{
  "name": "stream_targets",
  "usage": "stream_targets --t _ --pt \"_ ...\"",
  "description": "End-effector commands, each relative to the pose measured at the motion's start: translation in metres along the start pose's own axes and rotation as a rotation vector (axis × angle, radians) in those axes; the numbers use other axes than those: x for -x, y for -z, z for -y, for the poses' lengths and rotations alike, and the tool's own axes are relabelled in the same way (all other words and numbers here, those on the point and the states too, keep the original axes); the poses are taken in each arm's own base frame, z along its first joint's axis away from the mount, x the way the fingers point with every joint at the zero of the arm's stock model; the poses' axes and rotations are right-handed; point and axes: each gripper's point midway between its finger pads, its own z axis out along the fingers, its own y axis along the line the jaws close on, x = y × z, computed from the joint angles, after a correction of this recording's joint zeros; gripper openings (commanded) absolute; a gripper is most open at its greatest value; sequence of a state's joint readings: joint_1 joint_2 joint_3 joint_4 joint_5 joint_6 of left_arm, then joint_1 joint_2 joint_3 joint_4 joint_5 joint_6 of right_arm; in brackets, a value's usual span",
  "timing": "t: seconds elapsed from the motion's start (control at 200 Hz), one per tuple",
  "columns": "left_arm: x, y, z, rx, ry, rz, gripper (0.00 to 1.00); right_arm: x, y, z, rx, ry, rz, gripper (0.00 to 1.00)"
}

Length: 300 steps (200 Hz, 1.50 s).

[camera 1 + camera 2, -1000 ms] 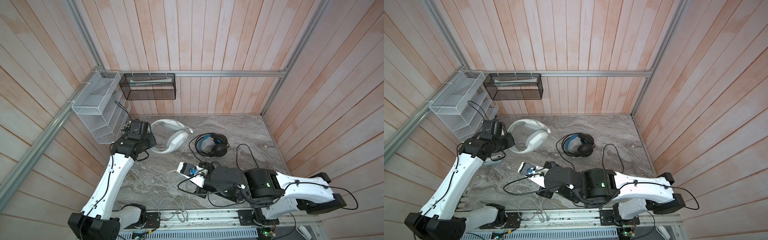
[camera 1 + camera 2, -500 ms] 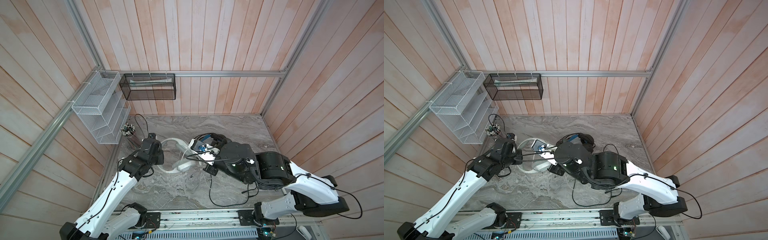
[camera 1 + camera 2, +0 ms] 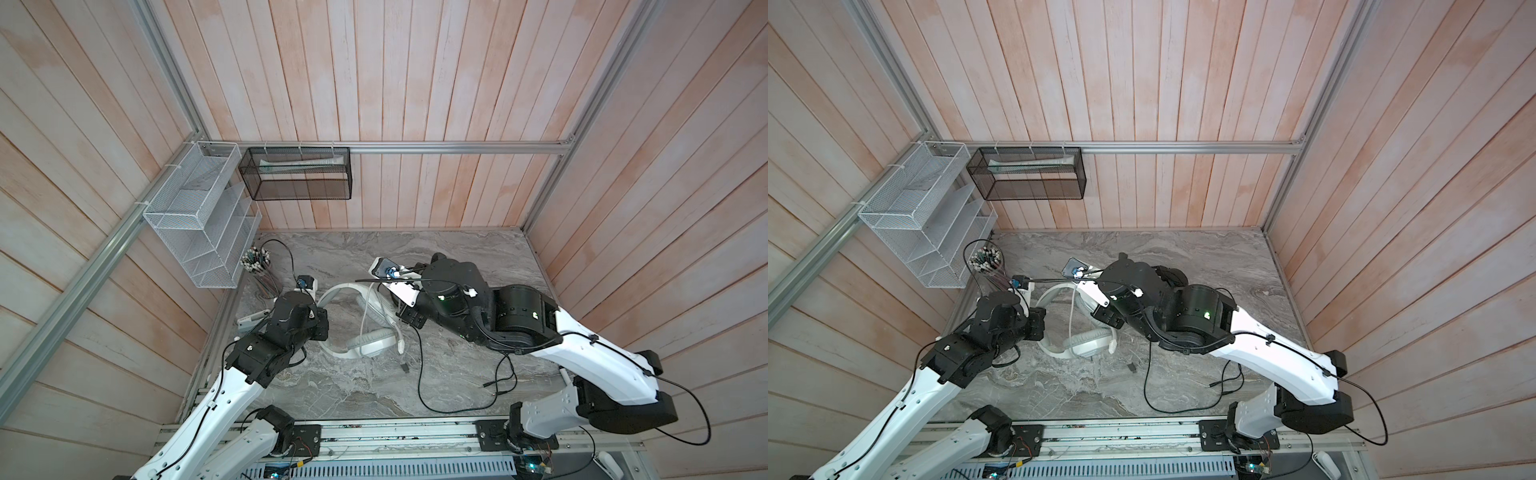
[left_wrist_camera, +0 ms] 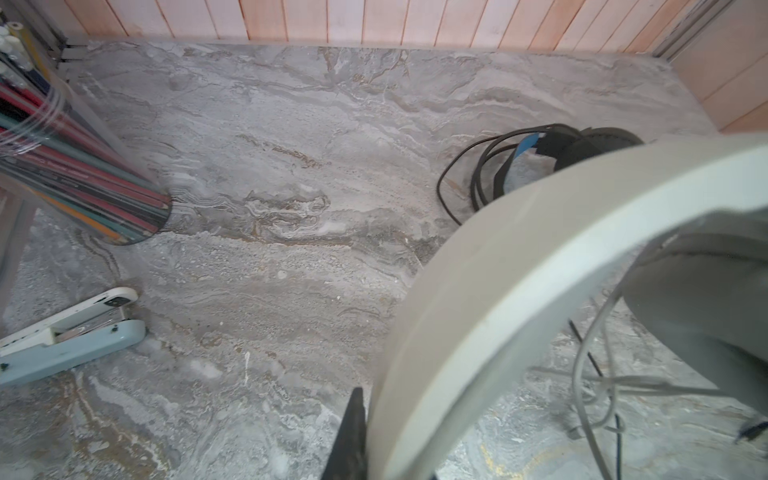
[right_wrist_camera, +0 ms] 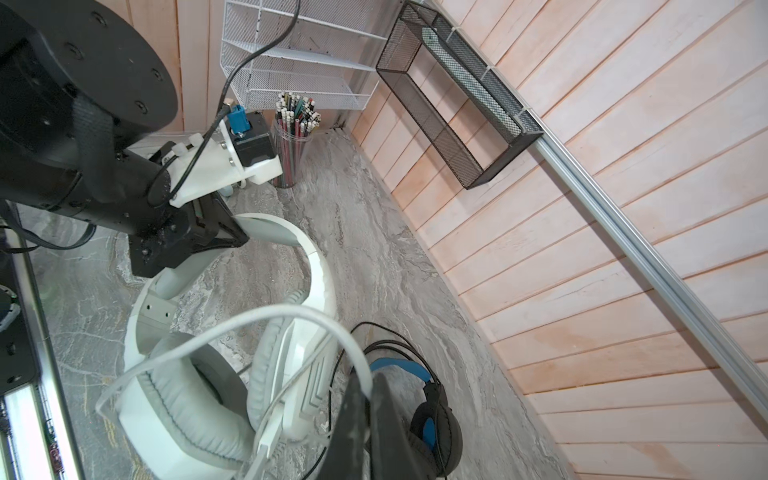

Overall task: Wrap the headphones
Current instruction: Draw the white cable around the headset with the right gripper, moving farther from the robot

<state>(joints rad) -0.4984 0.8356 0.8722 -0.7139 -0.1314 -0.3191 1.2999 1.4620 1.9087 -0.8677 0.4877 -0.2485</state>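
Note:
The white headphones point(image 3: 370, 343) hang over the marble table point(image 3: 457, 257), ear cups to the right, headband point(image 4: 498, 270) to the left. My left gripper point(image 5: 243, 232) is shut on that headband; in the left wrist view one black finger point(image 4: 353, 436) presses against it. The white cable point(image 5: 249, 324) loops over the ear cups and runs between the fingers of my right gripper point(image 5: 368, 386), which is shut on it. The black headphones point(image 5: 436, 424) with the blue-lined band lie just behind. In both top views the right arm mostly hides them.
A clear pencil cup point(image 3: 257, 266) and a pale blue stapler point(image 4: 70, 332) sit at the back left. A white wire rack point(image 3: 199, 232) and a black mesh basket point(image 3: 297, 174) hang on the walls. The black cable point(image 3: 419, 374) loops toward the front edge.
My left gripper has come forward from beside the wire rack, and the white headphones with it. My right arm has swung from the front edge back over the black headphones.

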Motion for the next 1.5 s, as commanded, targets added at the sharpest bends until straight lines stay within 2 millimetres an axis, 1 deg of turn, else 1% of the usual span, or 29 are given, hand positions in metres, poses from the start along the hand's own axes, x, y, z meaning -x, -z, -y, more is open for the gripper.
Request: stream_targets --t 0.0,0.055,0.115,0.245,0.315,0.415,0.52,0.665,0.76,0.805,0.88,0.97,1.03,1.2,1.285,1.4,1.495 --pt "0.021 0.007 0.032 -0.176 0.083 0.079 0.00 0.016 0.004 0.000 0.023 -0.003 0.047 0.00" --pt "0.022 0.011 0.043 -0.247 0.105 0.089 0.00 0.017 0.003 0.000 0.019 -0.005 0.050 0.00" --pt "0.023 0.014 0.049 -0.289 0.137 0.096 0.00 0.021 0.005 0.001 0.024 -0.011 0.063 0.00" --pt "0.024 0.015 0.055 -0.324 0.189 0.086 0.00 0.033 0.016 0.006 0.030 -0.037 0.105 0.00" --pt "0.026 0.016 0.059 -0.355 0.220 0.083 0.00 0.034 0.020 0.009 0.020 -0.043 0.110 0.00" --pt "0.029 0.017 0.065 -0.402 0.291 0.080 0.00 0.034 0.021 0.008 0.026 -0.052 0.107 0.00" --pt "0.031 0.014 0.071 -0.442 0.352 0.054 0.00 0.036 0.023 0.005 0.020 -0.050 0.108 0.00" --pt "0.028 -0.002 0.065 -0.377 0.398 -0.006 0.00 0.037 0.027 0.003 0.004 -0.044 0.113 0.00" --pt "0.026 -0.002 0.077 -0.446 0.384 -0.031 0.00 0.034 0.025 0.005 -0.017 -0.034 0.098 0.00" --pt "0.024 0.000 0.082 -0.479 0.376 -0.034 0.00 0.032 0.025 0.006 -0.022 -0.030 0.093 0.00" --pt "0.017 0.002 0.080 -0.479 0.357 -0.036 0.00 0.029 0.025 0.010 -0.039 -0.024 0.087 0.00" --pt "0.009 0.005 0.077 -0.477 0.326 -0.037 0.00 0.022 0.023 0.022 -0.063 -0.033 0.074 0.00" --pt "0.003 0.008 0.079 -0.496 0.311 -0.046 0.00 0.019 0.022 0.028 -0.063 -0.045 0.076 0.00" --pt "-0.013 0.010 0.086 -0.539 0.280 -0.093 0.00 0.016 0.014 0.026 -0.054 -0.035 0.061 0.00" --pt "-0.019 0.011 0.088 -0.549 0.269 -0.107 0.00 0.015 0.010 0.030 -0.063 -0.039 0.055 0.00" --pt "-0.024 0.014 0.088 -0.554 0.254 -0.113 0.00 0.012 0.004 0.041 -0.076 -0.062 0.051 0.00" --pt "-0.025 0.015 0.088 -0.557 0.253 -0.115 0.00 0.007 -0.007 0.040 -0.069 -0.066 0.030 0.00"
